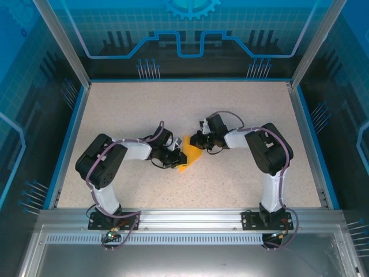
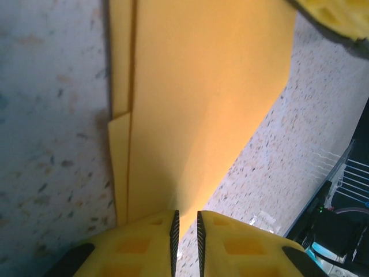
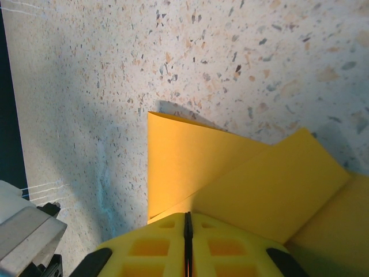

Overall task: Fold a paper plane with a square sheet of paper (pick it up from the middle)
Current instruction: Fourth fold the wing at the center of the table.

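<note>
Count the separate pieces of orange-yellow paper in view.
1. The sheet of paper, partly folded, sits mid-table, with the left gripper slightly open and the right gripper closed, on opposite sides; the layers in the wrist views look like its own folds. Arms could hide more.

A robot lab cell: speckled tabletop [image 1: 190,109] ringed by blue printed panels [image 1: 190,29] on aluminium posts [image 1: 60,40], left arm [image 1: 104,164] and right arm [image 1: 271,153] bolted to a rail [image 1: 190,216] at its near edge.

Bright, even overhead light keeps the top view sharp around the paper [image 1: 190,157]. In the right wrist view a bluish shadow dims the table [image 3: 259,57] left of the paper; in the left wrist view that side is blurred and blue-tinted.
</note>
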Robot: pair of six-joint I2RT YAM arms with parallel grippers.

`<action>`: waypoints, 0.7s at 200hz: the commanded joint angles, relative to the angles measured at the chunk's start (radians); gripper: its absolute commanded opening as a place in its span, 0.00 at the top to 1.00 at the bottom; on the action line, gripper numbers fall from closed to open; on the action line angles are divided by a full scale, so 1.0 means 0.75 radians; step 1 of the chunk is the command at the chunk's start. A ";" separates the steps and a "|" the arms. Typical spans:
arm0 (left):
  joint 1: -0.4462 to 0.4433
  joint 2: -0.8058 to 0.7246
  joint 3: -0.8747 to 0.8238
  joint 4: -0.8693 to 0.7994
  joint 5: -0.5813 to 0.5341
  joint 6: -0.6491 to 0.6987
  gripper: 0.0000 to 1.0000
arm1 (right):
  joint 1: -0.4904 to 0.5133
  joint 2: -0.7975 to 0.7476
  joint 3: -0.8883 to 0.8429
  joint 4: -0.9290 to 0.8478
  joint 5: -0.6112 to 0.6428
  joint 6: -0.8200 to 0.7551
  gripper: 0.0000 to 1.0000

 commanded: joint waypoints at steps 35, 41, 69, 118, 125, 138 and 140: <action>0.002 -0.078 -0.057 -0.293 -0.029 0.086 0.79 | 0.000 0.067 -0.049 -0.141 0.083 -0.004 0.90; 0.002 -0.089 -0.053 -0.288 -0.023 0.083 0.79 | 0.000 0.066 -0.049 -0.141 0.083 -0.003 0.90; 0.001 -0.125 -0.012 -0.218 0.024 0.059 0.76 | 0.000 0.072 -0.039 -0.154 0.087 -0.005 0.90; -0.009 -0.097 0.031 -0.119 0.076 0.035 0.75 | 0.015 0.050 -0.028 -0.221 0.119 -0.009 0.90; -0.010 -0.083 0.029 -0.113 0.076 0.038 0.75 | 0.021 0.051 -0.021 -0.241 0.123 -0.010 0.90; -0.009 -0.066 0.024 -0.099 0.084 0.028 0.75 | 0.025 0.053 -0.012 -0.264 0.120 -0.007 0.90; -0.009 -0.064 0.024 -0.099 0.084 0.024 0.75 | 0.027 0.053 -0.010 -0.267 0.120 -0.005 0.90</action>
